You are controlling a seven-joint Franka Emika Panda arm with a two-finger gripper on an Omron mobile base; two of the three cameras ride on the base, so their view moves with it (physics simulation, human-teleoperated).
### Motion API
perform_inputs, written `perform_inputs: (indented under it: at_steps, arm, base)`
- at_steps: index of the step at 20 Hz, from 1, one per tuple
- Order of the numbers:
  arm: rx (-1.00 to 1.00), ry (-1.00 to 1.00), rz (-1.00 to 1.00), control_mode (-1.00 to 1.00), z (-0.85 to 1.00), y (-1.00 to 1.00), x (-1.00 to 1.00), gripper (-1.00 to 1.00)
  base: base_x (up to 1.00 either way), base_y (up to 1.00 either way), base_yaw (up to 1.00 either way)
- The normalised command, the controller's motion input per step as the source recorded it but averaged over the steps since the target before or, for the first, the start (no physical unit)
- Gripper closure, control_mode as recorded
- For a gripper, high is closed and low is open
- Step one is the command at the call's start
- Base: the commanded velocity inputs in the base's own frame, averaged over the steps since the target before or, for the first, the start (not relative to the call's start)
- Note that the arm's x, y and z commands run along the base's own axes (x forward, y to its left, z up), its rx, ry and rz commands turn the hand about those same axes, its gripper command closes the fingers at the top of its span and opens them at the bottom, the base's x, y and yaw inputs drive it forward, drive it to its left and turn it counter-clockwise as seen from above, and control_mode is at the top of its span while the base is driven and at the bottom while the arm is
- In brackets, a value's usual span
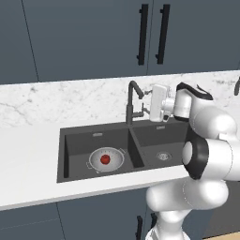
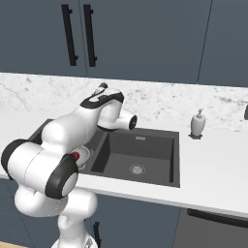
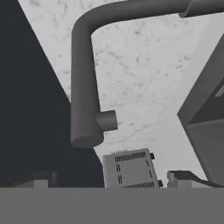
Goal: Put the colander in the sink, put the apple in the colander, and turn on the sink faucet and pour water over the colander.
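Note:
The silver-grey colander (image 1: 96, 162) sits in the left basin of the dark sink (image 1: 79, 140), and the red apple (image 1: 105, 159) lies inside it. From the right base view the apple (image 2: 76, 156) and a sliver of the colander (image 2: 84, 155) peek out past my arm. The dark sink faucet (image 1: 131, 101) rises behind the divider between the basins. My gripper (image 1: 146, 101) is open just to its right, at spout height, fingers pointing at it and holding nothing. In the hand view the faucet (image 3: 84, 87) and its short spout outlet (image 3: 107, 120) stand close ahead of the open gripper (image 3: 111, 180).
A white pump bottle (image 2: 197, 123) stands on the counter right of the sink. The right basin (image 2: 145, 150) holds only its drain (image 2: 137, 169). Marble backsplash (image 1: 56, 101) and dark upper cabinets with long handles (image 1: 142, 35) rise behind the faucet.

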Motion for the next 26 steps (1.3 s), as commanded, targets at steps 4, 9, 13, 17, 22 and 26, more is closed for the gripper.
perform_inputs:
  at_steps: [4, 9, 13, 17, 22, 26]
  arm:
    - [-0.05, -0.09, 0.00, -1.00, 0.00, 0.00, 0.15, -1.00]
    - [-0.07, -0.07, 0.00, -1.00, 0.00, -0.05, 0.20, -1.00]
    - [-0.03, -0.08, -0.02, -1.00, 0.00, -0.14, 0.19, -1.00]
    - [-0.01, -0.14, -0.05, -1.00, -0.05, -0.08, 0.11, -1.00]
    - [0.00, -0.16, -0.11, -1.00, -0.10, 0.00, 0.17, -1.00]
    - [0.00, -0.08, -0.10, -1.00, -0.06, 0.00, 0.28, -1.00]
  base:
    - [0.00, 0.00, 0.00]
    - [0.00, 0.00, 0.00]
    - [0.00, 0.00, 0.00]
    - [0.00, 0.00, 0.00]
    - [0.00, 0.00, 0.00]
    - [0.00, 0.00, 0.00]
